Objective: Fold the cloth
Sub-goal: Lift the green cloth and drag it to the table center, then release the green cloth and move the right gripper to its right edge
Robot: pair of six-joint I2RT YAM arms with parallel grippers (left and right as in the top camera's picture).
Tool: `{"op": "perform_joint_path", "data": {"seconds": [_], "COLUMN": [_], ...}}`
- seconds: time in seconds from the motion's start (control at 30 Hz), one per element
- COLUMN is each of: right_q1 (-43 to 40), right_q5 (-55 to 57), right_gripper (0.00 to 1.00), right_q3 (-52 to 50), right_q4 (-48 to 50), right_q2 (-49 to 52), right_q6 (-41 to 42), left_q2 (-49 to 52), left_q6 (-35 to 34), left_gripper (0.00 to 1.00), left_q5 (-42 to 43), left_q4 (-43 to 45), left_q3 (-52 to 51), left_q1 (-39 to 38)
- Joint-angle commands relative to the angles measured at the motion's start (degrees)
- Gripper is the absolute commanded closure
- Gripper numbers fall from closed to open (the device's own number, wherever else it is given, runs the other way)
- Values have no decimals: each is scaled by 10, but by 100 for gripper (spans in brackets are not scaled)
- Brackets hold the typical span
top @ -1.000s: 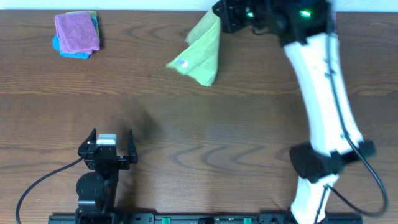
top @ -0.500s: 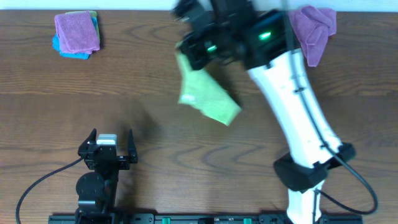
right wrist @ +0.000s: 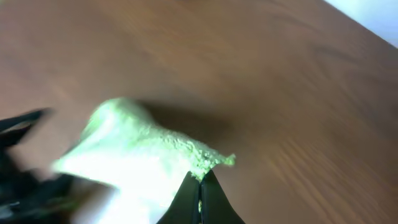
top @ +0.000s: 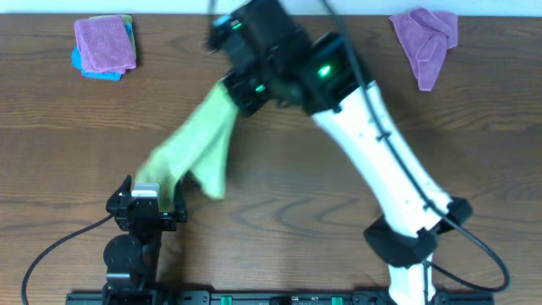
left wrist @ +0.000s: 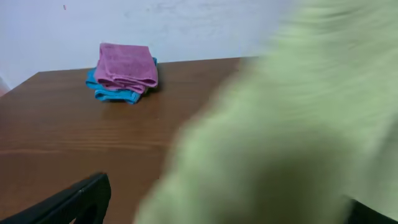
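The lime-green cloth hangs stretched and blurred from my right gripper, slanting down to the front left. Its lower end reaches my left gripper. In the right wrist view the right gripper is shut on a crumpled corner of the cloth above the wooden table. In the left wrist view the cloth fills the right and centre as a green blur, close to the camera. The left gripper stands open near the front edge, with one dark finger showing at the lower left.
A folded purple cloth lies on a blue cloth at the back left; both show in the left wrist view, purple over blue. Another purple cloth lies crumpled at the back right.
The right arm has swung left and toward the front with the cloth, from the back centre toward the left gripper. The left arm has not moved.
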Motion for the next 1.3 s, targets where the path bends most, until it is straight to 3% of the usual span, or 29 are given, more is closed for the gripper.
{"op": "perform_joint_path", "data": {"seconds": [0.0,0.1,0.13,0.17,0.2,0.23,0.73,1.27], "right_q1": [-72,-141,-158,-170,-178,-185,-179,-181], "right_q5": [95,99,76,51,30,10,52,51], "right_gripper": [99,99,79,35,11,1,1,1], "right_q3": [-2,-4,-4,-4,-4,-4,-31,-32], "right_q4": [-33,-83,-88,-90,-90,-90,-91,-134], "right_q2": [12,49,60,68,74,79,87,50], "right_q6": [49,115,115,115,114,100,-32,-41], "left_q2": [-3,-3,-3,-3,-3,-3,-3,-3], "left_q6": [6,6,6,6,6,6,6,6], "left_gripper": [5,4,5,5,5,5,5,5], "left_q5": [-10,-10,-10,-10,-10,-10,-10,-10], "left_q4": [-7,-7,-7,-7,-7,-7,-7,-7], "left_q3": [-17,-17,-17,-17,-17,-17,-17,-17], "left_q1": [2,2,2,2,2,2,2,2]}}
